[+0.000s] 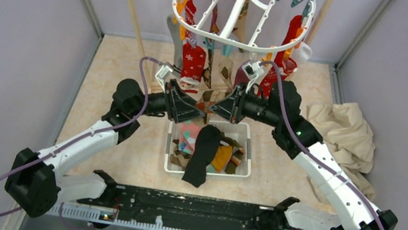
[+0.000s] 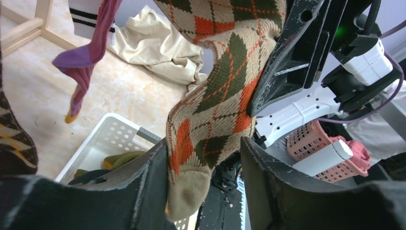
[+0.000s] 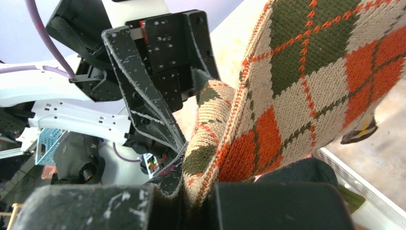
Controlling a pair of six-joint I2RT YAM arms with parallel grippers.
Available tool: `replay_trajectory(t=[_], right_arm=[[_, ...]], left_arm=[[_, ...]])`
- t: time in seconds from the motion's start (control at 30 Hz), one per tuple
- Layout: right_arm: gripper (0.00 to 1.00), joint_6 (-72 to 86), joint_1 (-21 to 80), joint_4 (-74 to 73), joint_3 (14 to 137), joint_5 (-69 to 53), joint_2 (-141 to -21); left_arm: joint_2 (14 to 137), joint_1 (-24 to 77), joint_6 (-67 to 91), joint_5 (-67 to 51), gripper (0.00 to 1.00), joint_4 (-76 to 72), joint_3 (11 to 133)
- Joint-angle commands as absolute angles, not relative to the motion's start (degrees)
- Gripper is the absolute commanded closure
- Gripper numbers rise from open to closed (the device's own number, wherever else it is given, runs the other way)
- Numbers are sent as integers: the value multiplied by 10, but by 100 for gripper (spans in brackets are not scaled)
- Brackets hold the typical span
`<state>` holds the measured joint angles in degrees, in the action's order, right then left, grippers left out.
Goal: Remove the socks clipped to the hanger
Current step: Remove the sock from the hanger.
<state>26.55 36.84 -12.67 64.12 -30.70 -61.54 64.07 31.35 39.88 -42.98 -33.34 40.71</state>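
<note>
Below hanger (image 1: 242, 44), R fingers (image 3: 277, 206) pinch argyle sock (image 2: 215, 96), L fingers (image 2: 287, 191) apart

Soft, even overhead light is filling the top view: bright, no glare, shadows barely showing beside the white basket (image 1: 169, 140). Wrist cams are bending lines at edges. Argyle sock (image 2: 210, 96) is reading sharp; left gripper's fingers (image 2: 129, 191), close to lens, are blurring slightly; bkgd is softening.

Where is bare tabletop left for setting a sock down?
Bare tabletop: left of the white basket, out to the left arm, and right of it, up to the right arm. Crowded: the basket, and the middle, where left gripper and right gripper meet at the argyle sock under the hanger.
</note>
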Motion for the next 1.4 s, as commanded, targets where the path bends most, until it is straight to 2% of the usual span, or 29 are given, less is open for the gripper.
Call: replay_trajectory(t=[0.0,0.03,0.2,0.37,0.63,0.9,1.3,1.37], right_arm=[[100,250,364,-119,633,-284,-605],[100,249,364,-120,633,-283,-605],[100,245,365,-118,628,-278,-607],[100,241,365,-118,620,-266,-608],[100,232,364,-128,609,-237,-607],[65,227,365,-141,605,-212,-597],[37,200,364,-203,625,-147,-567],[28,193,364,-217,630,-133,-563]], left_arm=[[653,314,393,-451,49,-333,438],[657,314,392,-452,54,-326,442],[659,314,383,-451,69,-300,456],[653,314,363,-442,77,-244,480],[655,315,322,-412,81,-134,526],[666,315,289,-350,83,-43,551],[686,314,248,-247,83,68,588],[688,314,244,-227,83,82,594]])
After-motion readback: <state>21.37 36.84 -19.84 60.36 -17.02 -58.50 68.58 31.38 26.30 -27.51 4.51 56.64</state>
